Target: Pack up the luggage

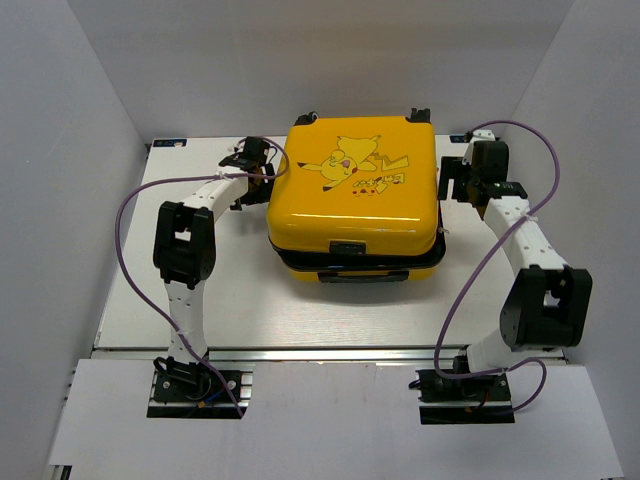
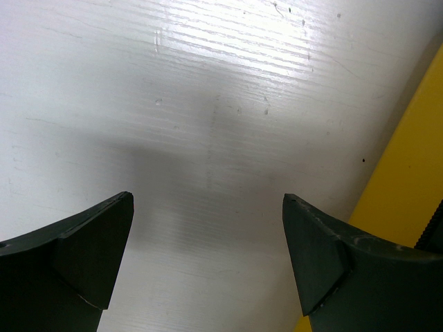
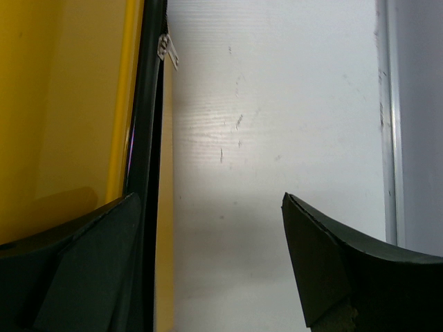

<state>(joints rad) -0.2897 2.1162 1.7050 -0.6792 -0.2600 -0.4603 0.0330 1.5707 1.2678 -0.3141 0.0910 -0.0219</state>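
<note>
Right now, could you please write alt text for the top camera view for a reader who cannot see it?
A yellow suitcase lies flat, lid up, on a white table. The left hand is close beside its left side, the right hand beside its right.

- A white table [image 1: 140, 300] fills the middle of the top view. Its surface is slightly glossy, with a fine ribbed grain.
- Plain pale grey walls [image 1: 60, 150] stand at the left, back and right of the table, like a three-sided booth.
- A silver metal rail [image 1: 330, 353] runs along the table's near edge.
- A flat white panel [image 1: 330, 425] lies in front of that rail.
- Close up in the left wrist view, the table shows a bright patch of glare [image 2: 208, 48], a few dark specks and a soft grey shadow [image 2: 173, 159].
- Close up in the right wrist view, the table carries short scratches [image 3: 239, 122]. A thin metal strip [image 3: 391, 124] borders it on the right.
</note>
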